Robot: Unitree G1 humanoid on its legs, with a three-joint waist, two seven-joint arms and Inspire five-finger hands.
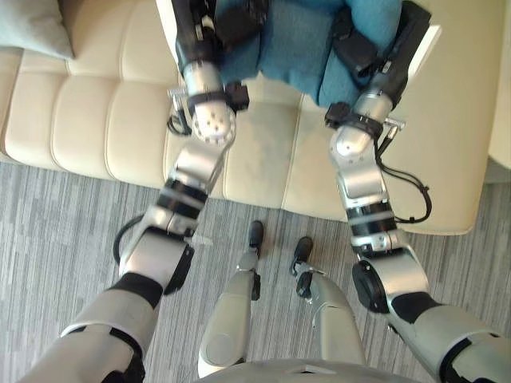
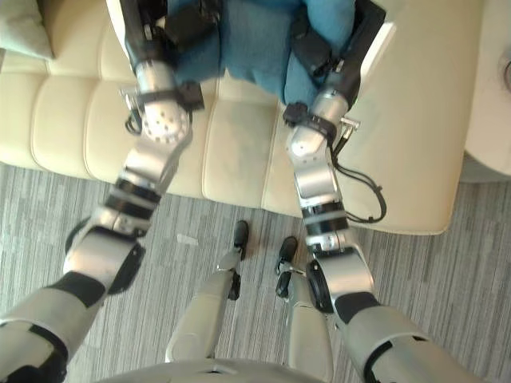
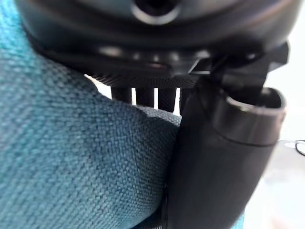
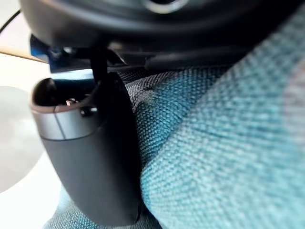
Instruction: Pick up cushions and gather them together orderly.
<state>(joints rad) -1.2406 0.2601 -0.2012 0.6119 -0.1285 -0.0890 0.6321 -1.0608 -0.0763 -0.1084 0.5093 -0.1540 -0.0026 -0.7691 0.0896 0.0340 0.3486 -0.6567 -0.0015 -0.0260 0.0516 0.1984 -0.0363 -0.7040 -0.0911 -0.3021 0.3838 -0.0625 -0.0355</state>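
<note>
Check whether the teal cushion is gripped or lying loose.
Gripped: teal cushion sits clamped between left hand and right hand, thumbs pressed into fabric.

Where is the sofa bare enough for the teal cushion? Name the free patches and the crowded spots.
Free: the sofa seat between the pale cushion and the left arm; the panel between both arms; the wide stretch past the right arm. Crowded: top centre, where the left hand and right hand grip the teal cushion.

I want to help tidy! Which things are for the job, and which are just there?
For the job: teal cushion, held by left hand and right hand; pale cushion.
Just there: sofa, carpet, side table.
</note>
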